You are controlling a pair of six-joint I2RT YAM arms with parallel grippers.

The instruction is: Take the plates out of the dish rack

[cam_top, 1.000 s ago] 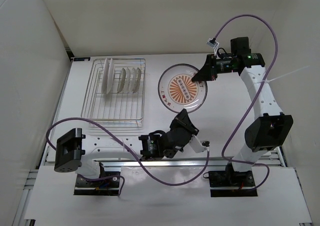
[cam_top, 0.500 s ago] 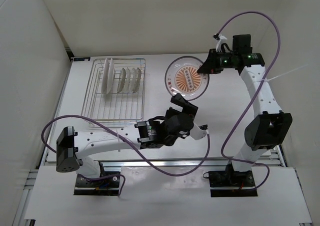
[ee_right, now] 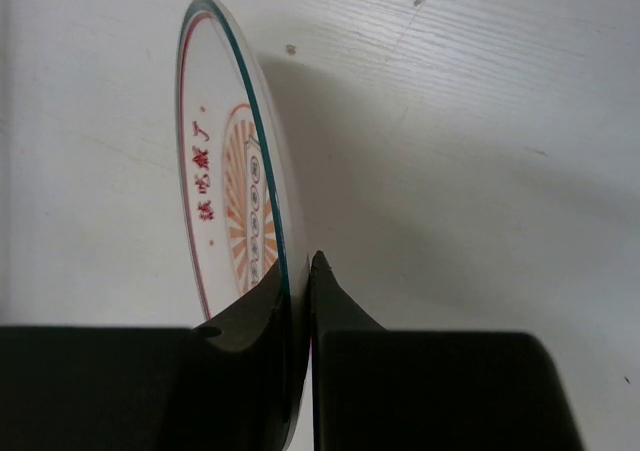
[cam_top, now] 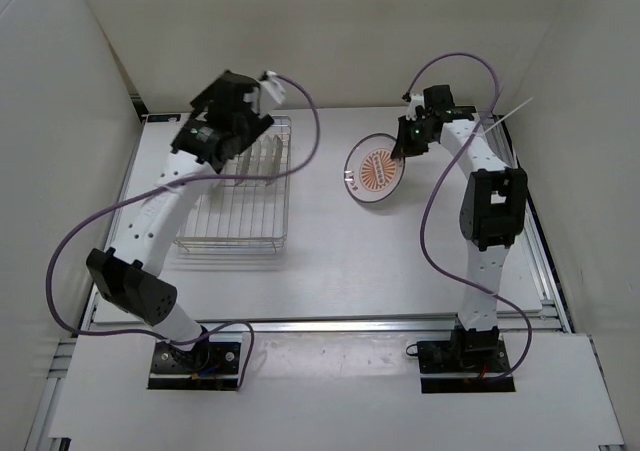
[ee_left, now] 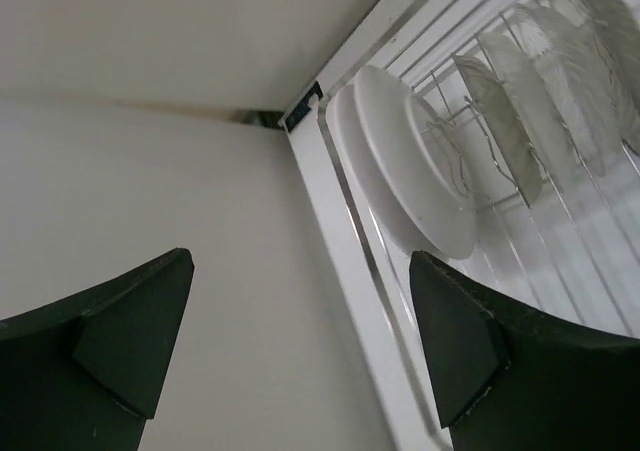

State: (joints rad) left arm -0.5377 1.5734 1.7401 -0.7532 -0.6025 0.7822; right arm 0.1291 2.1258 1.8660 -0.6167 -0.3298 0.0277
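The wire dish rack [cam_top: 232, 216] stands at the table's back left. My left gripper [cam_top: 234, 101] hangs open above its far end and covers the white plates in the top view. In the left wrist view the left gripper [ee_left: 300, 261] is wide open with nothing between its fingers. Beyond it a white plate [ee_left: 410, 161] and clear glass plates [ee_left: 515, 106] stand upright in the dish rack [ee_left: 470, 191]. My right gripper [cam_top: 404, 143] is shut on the rim of a green-rimmed plate with red marks [cam_top: 375, 169], tilted to the right of the rack. The right wrist view shows this plate [ee_right: 222, 171] edge-on in the right gripper [ee_right: 300, 271].
White walls close in behind and on both sides. The rack's back left corner sits near the table's edge strip [ee_left: 345, 271] and the left wall [ee_left: 150, 171]. Purple cables [cam_top: 300, 121] loop off both arms.
My left arm has swung from the front middle of the table up over the rack's far end and its gripper has opened. The right gripper has tipped its plate up on edge.
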